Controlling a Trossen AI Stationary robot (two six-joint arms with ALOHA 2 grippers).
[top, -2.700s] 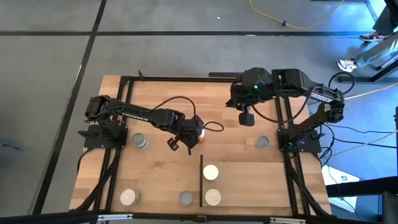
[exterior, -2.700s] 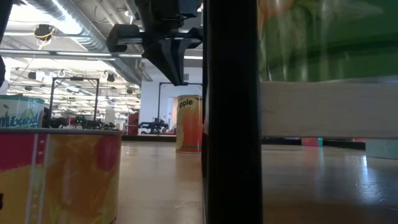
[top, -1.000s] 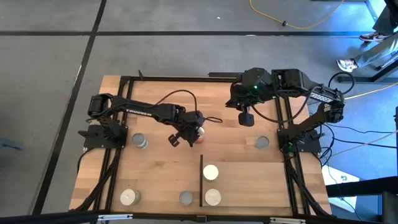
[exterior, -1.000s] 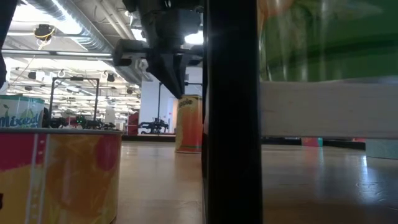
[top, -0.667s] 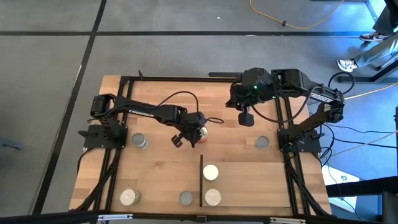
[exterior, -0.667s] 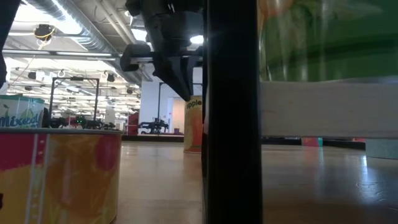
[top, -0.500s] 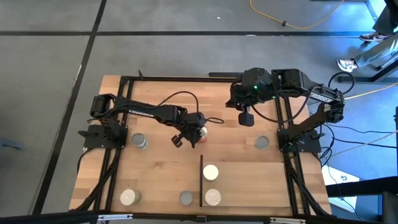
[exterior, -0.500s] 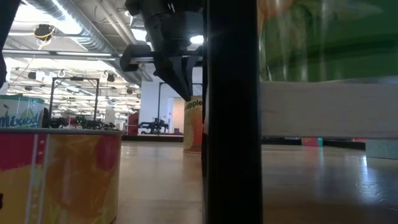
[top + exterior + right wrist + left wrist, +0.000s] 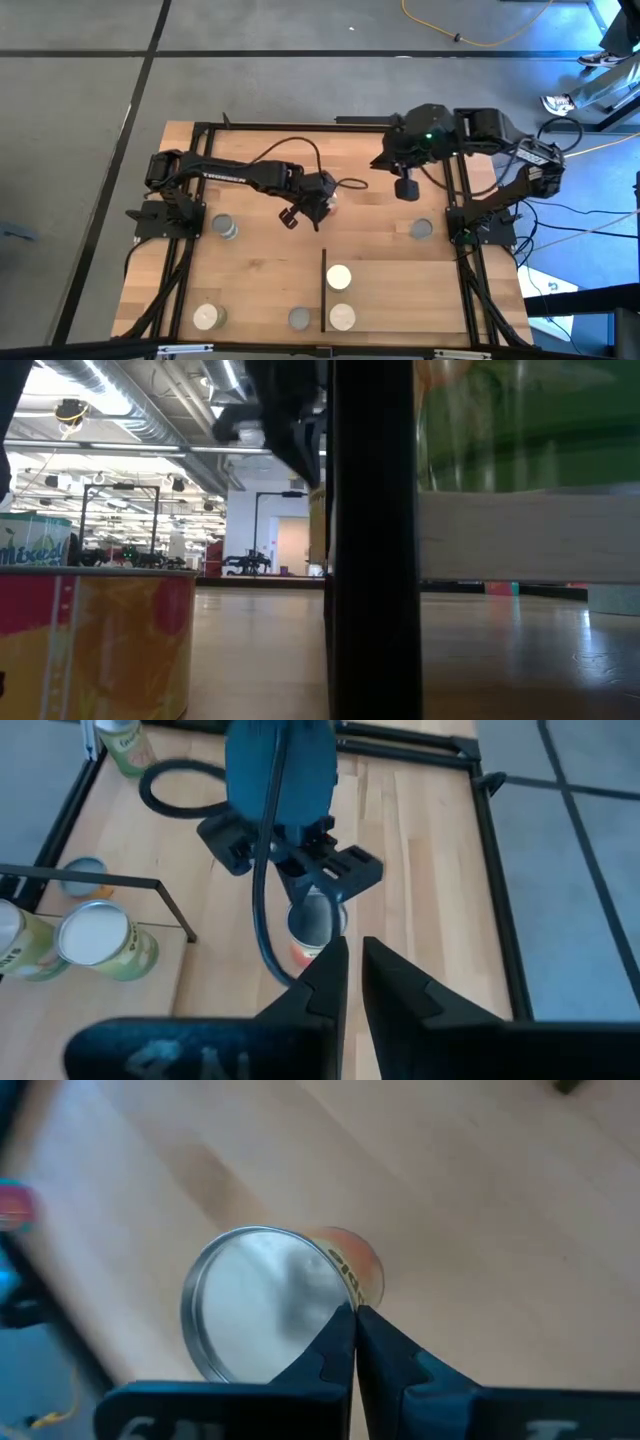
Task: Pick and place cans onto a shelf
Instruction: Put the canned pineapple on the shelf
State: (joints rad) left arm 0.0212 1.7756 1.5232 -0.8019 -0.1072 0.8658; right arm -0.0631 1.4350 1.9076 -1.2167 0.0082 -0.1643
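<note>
Found the left gripper (image 9: 355,1325) out over the middle of the table (image 9: 250,270), just above centre in the high view, fingers squeezed almost together right at the rim of the red-sided can (image 9: 260,1315). Read that as a clench on the can's rim. Couldn't settle from the low view whether resting on the wood or hanging clear, with a dark upright (image 9: 370,540) blocking nearly all of it. Called the step the carry: one can in hand, bound for the shelf (image 9: 410,295), the light panel at lower right of the high view, black strip along its left edge. Counted two white-topped cans (image 9: 339,277) on it already, tucked close beside that strip. Spotted four loose cans (image 9: 226,228) elsewhere on the table: one at left, two along the bottom edge, one at right. Saw the right gripper (image 9: 405,188) starting to move at upper right, empty. Next, by this reckoning: a swing down-frame and rightward past the strip, a level set-down on bare panel clear of the two placed cans, then a release. Worth watching that thin rim grip for a slip or a tilt.
</note>
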